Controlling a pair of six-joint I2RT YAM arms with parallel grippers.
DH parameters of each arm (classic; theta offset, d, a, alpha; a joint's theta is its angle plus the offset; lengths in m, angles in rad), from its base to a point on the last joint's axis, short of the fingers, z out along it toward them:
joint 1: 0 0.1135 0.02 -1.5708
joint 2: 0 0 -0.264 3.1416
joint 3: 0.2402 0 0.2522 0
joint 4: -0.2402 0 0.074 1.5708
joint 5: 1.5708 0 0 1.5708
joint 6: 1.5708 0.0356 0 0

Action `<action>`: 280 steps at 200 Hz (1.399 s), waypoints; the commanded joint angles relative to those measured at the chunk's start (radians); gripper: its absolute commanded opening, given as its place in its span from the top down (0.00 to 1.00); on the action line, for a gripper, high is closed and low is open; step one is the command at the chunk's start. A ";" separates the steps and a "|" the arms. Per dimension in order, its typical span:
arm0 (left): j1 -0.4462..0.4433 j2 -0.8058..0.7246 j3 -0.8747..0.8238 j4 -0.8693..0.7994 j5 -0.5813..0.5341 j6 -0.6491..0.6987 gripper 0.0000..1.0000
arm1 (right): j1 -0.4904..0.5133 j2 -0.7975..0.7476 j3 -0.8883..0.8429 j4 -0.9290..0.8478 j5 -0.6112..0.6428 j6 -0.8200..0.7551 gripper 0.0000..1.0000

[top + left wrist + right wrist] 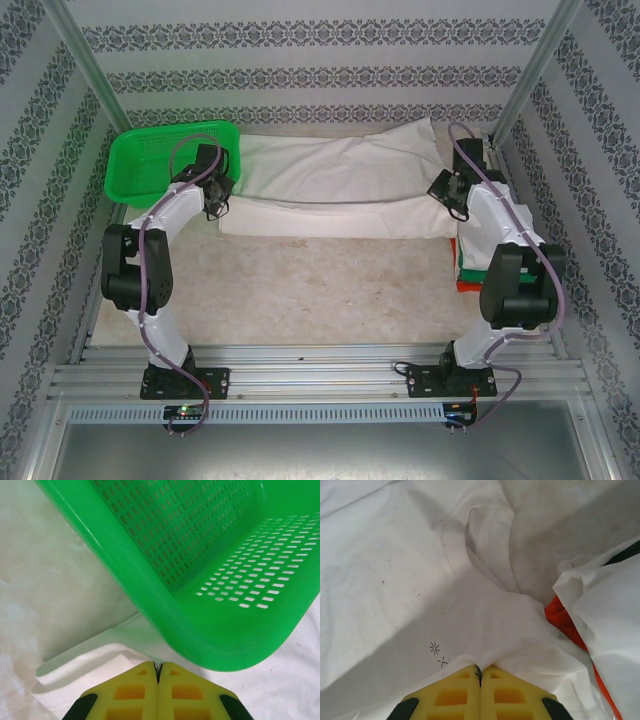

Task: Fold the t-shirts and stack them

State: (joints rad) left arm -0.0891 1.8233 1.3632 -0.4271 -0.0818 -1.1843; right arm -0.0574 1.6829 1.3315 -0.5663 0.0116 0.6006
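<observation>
White shirt: we see a wrinkled white cloth t-shirt (335, 190) stretched across the far desk (330, 290), beside the green plastic mesh basket (150, 160).
Left hand (158, 669): pinching its corner.
Right hand (480, 672): pinching its other edge.

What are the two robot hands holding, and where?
Both hold the wrinkled white cloth t-shirt: left gripper pinches its left edge, right gripper its right edge, jaws shut.

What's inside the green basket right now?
The green basket looks empty: its mesh floor and walls are bare in the left wrist view. Its near corner sits over the white t-shirt, so whatever cloth lies beneath that corner is hidden.
</observation>
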 commanded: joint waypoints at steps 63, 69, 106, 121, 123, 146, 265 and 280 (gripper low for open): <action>0.015 0.055 0.075 -0.058 -0.027 0.041 1.00 | -0.036 0.135 0.090 0.052 0.018 -0.010 1.00; 0.015 0.058 0.077 -0.058 -0.027 0.041 1.00 | -0.038 0.143 0.097 0.052 0.014 -0.012 1.00; 0.015 0.081 0.095 -0.057 -0.029 0.043 1.00 | -0.044 0.184 0.130 0.055 0.004 -0.012 1.00; 0.015 0.089 0.104 -0.058 -0.032 0.044 1.00 | -0.046 0.198 0.140 0.060 0.005 -0.014 1.00; 0.015 0.089 0.105 -0.059 -0.032 0.043 1.00 | -0.047 0.201 0.142 0.060 0.004 -0.014 1.00; 0.018 0.102 0.114 -0.064 -0.031 0.042 1.00 | -0.050 0.229 0.162 0.054 -0.005 -0.016 1.00; 0.023 0.016 0.029 -0.020 0.012 0.071 0.36 | -0.047 0.078 0.050 0.150 -0.082 -0.074 0.25; 0.019 -0.036 -0.020 -0.010 0.014 0.076 0.28 | -0.032 0.023 0.005 0.167 -0.074 -0.092 0.24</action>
State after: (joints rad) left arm -0.0765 1.8847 1.4021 -0.4557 -0.0746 -1.1309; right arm -0.1005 1.8210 1.3903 -0.4473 -0.0578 0.5495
